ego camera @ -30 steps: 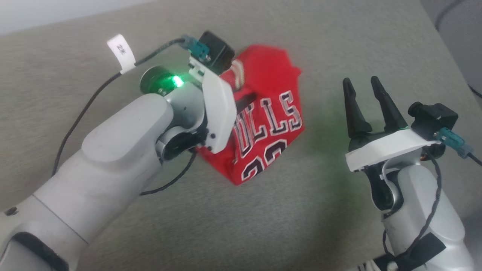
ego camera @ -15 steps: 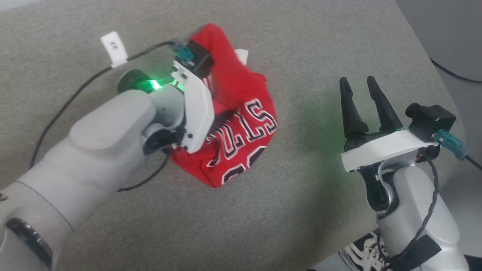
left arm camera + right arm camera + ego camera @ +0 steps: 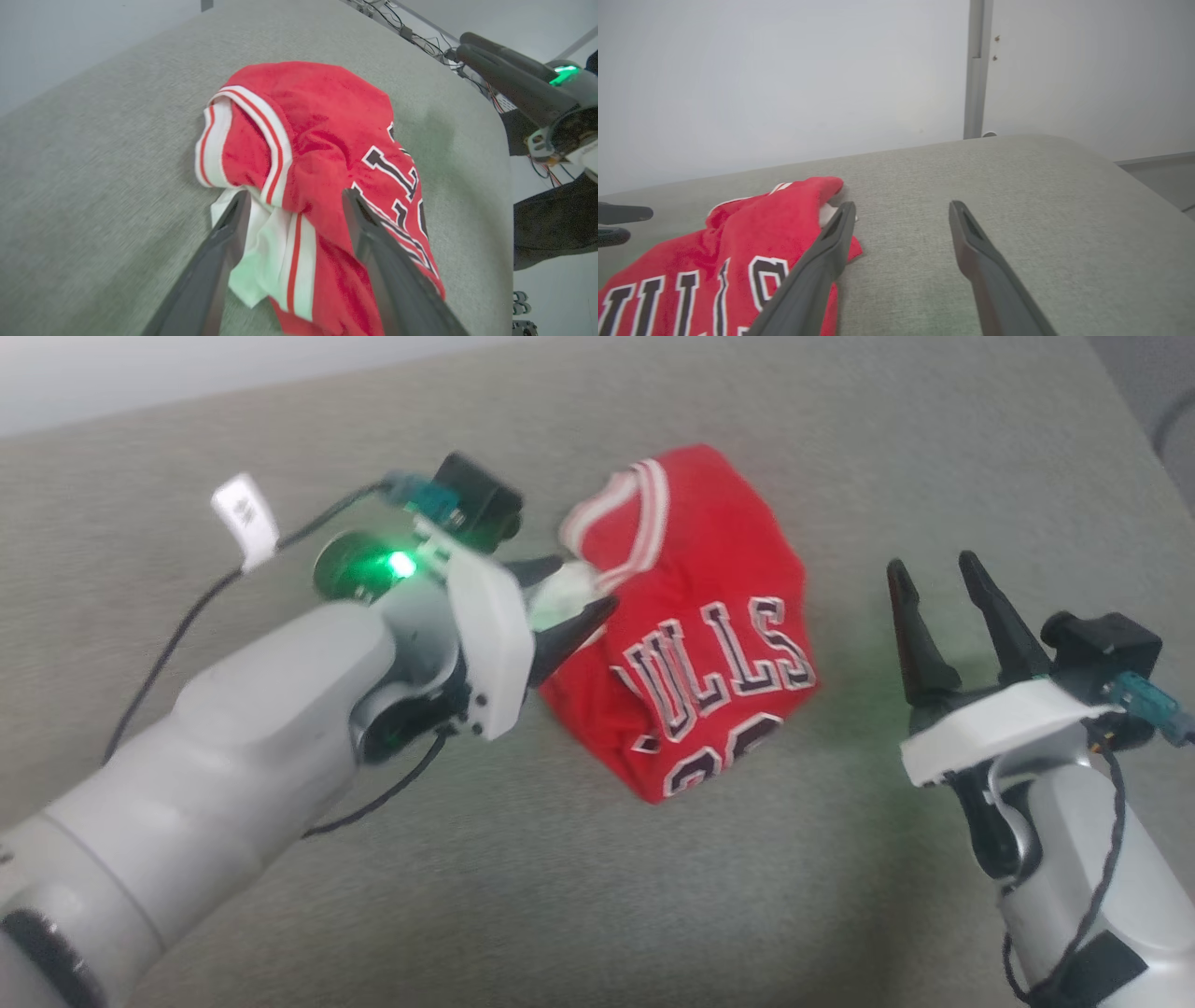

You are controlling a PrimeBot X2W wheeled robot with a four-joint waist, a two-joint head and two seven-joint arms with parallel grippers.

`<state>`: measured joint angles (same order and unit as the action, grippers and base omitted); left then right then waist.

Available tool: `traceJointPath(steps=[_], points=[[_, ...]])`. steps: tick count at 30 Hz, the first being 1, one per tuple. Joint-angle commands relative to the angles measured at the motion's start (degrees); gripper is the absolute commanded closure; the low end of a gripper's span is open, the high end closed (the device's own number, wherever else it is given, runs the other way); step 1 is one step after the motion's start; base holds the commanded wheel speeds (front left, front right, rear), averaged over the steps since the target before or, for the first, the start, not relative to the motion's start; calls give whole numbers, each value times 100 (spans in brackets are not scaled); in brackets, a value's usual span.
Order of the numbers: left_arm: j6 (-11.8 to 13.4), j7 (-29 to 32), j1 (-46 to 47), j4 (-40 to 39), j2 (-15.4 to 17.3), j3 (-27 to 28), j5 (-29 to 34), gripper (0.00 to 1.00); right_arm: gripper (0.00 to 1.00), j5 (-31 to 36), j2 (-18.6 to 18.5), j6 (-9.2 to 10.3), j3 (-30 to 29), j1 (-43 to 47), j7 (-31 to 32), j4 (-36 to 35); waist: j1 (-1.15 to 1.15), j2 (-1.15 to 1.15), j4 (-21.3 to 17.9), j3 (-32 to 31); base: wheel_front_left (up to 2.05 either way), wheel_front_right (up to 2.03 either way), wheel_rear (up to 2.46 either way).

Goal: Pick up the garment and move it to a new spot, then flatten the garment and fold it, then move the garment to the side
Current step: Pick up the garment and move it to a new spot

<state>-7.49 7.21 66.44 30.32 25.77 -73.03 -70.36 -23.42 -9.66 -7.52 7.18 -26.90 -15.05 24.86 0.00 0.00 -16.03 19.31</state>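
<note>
The garment, a red jersey with black white-outlined letters, lies crumpled in a heap on the grey padded surface. A striped armhole and a white sleeve face my left arm. My left gripper is open at the heap's left edge. In the left wrist view the left gripper has the white sleeve lying loose between its spread fingers, on the garment. My right gripper stands open to the right of the heap, apart from it. In the right wrist view the right gripper has bare cloth surface between its fingers, with the garment to the left.
The padded surface drops off at its right edge, with cables on the floor beyond. A pale wall and a grey post stand behind the surface's far edge. Open surface lies in front of the heap.
My left gripper has opened and let go of the garment, which has settled into a heap on the surface. The head camera has shifted. My right gripper has stayed open.
</note>
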Motion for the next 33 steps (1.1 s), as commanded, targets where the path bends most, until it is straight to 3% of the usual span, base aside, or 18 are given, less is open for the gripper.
traceJointPath(steps=[1,6,11,18,24,28,33], points=[[11,-168,-170,-26,81,-8,-40,0,0,35,-81,6,-6,120,-15,51,0,0,451,-381,0,0,0],[11,-999,-767,37,228,46,-381,0,0,77,-311,7,-8,247,-15,150,0,0,878,-650,0,0,0],[11,-1825,-1592,433,151,234,-807,0,0,110,-556,7,-68,477,-15,267,0,0,1264,-909,0,0,0],[11,-2247,-2755,873,179,886,-963,0,0,71,-822,7,-293,930,-15,345,0,0,1759,-1276,0,0,0],[11,-2246,-3602,846,147,2318,-243,0,0,75,-906,7,-384,1211,-15,344,0,0,1947,-1459,0,0,0],[64,-2247,-4253,573,69,3460,735,0,0,47,-922,7,-458,1420,-15,317,0,0,2016,-1615,0,0,0],[371,-2248,-5070,-287,-53,4802,2219,0,0,38,-893,7,-533,1570,-15,218,0,0,1996,-1738,0,0,0]])
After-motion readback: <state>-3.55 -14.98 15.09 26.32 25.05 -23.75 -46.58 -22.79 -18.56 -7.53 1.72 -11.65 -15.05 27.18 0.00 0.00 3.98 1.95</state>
